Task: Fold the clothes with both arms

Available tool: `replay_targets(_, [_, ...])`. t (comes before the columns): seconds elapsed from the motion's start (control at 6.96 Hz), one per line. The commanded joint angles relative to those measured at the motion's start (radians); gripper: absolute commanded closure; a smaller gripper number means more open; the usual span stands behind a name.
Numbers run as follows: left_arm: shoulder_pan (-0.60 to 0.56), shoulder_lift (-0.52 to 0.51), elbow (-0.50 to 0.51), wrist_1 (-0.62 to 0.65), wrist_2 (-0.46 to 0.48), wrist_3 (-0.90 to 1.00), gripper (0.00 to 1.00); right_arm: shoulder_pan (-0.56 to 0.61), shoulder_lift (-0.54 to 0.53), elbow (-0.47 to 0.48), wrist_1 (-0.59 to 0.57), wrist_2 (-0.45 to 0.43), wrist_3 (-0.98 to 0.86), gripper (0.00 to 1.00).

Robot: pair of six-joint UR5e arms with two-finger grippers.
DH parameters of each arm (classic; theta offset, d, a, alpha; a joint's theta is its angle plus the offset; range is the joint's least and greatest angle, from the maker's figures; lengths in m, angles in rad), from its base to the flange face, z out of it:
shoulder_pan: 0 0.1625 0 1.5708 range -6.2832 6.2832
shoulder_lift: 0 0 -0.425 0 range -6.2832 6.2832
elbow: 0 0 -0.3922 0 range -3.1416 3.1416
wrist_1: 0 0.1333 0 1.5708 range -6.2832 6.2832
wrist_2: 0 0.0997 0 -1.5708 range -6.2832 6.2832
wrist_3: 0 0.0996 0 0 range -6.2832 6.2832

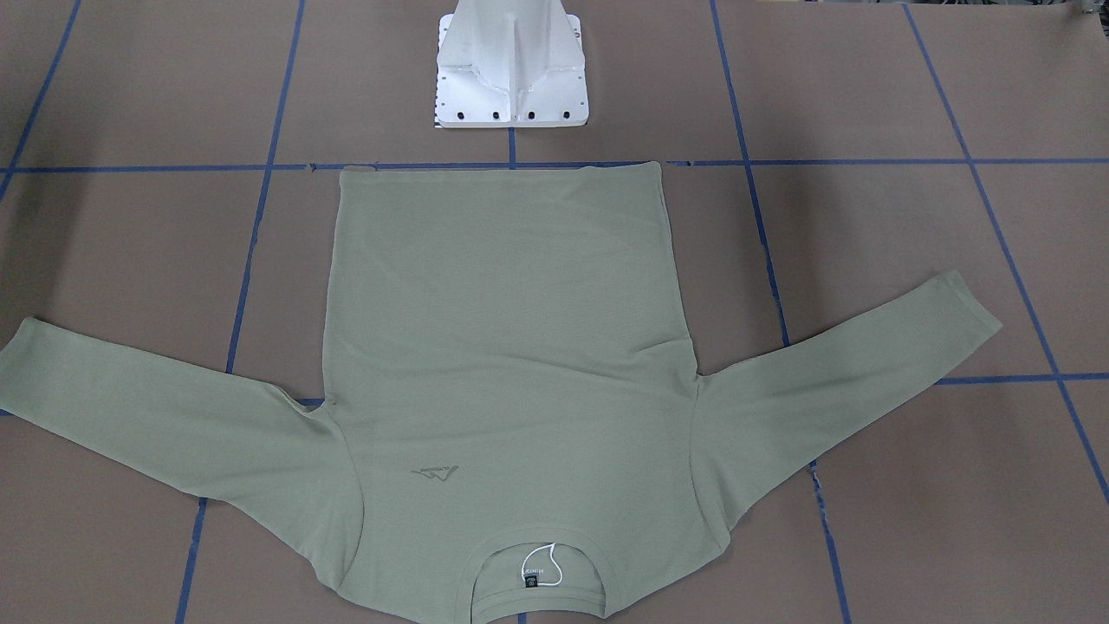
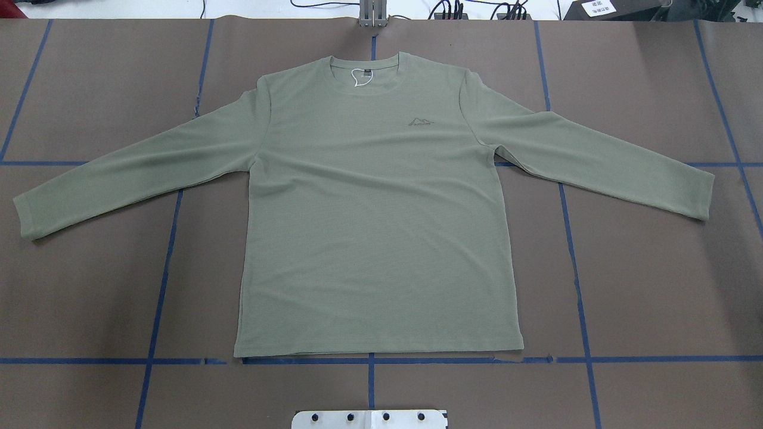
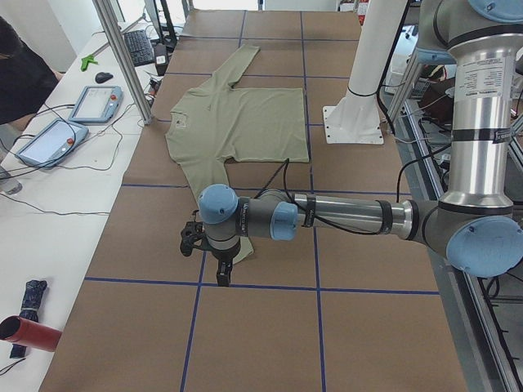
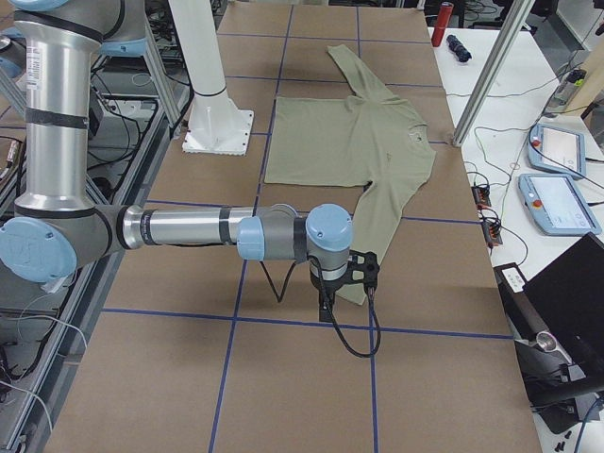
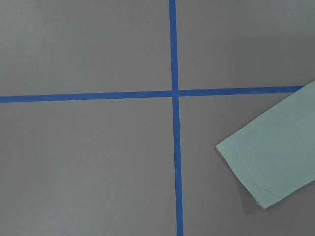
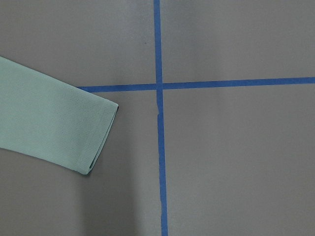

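The sage-green long-sleeve shirt (image 2: 375, 226) lies flat and face up on the brown table, sleeves spread out to both sides, neckline away from the robot's base. Its neck label (image 2: 366, 74) and chest logo (image 2: 420, 122) show. It also shows in the front-facing view (image 1: 511, 347). My left gripper (image 3: 221, 278) hangs over the near sleeve's cuff (image 5: 275, 162) in the exterior left view. My right gripper (image 4: 326, 310) hangs over the other cuff (image 6: 54, 132) in the exterior right view. I cannot tell whether either gripper is open or shut. Neither shows in the overhead or wrist views.
The white pedestal base (image 1: 511, 78) stands just behind the shirt's hem. Blue tape lines (image 2: 369, 360) grid the table. A side bench holds control tablets (image 3: 94, 102), a red cylinder (image 3: 29, 333) and a laptop (image 4: 576, 302). A person (image 3: 20, 73) sits at the bench.
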Motion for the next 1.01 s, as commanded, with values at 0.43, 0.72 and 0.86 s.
replay_targets(0.43, [0.005, -0.036, -0.003, -0.001, 0.006, -0.006, 0.00, -0.001, 0.005, 0.004, 0.002, 0.030, 0.015, 0.00])
replay_targets(0.72, [0.007, -0.051, 0.019, -0.149, 0.008, -0.003, 0.00, -0.004, 0.006, 0.005, 0.041, 0.031, 0.014, 0.00])
replay_targets(0.86, [0.008, -0.053, 0.051, -0.192, 0.003, -0.014, 0.00, -0.030, 0.033, 0.022, 0.069, 0.036, 0.014, 0.00])
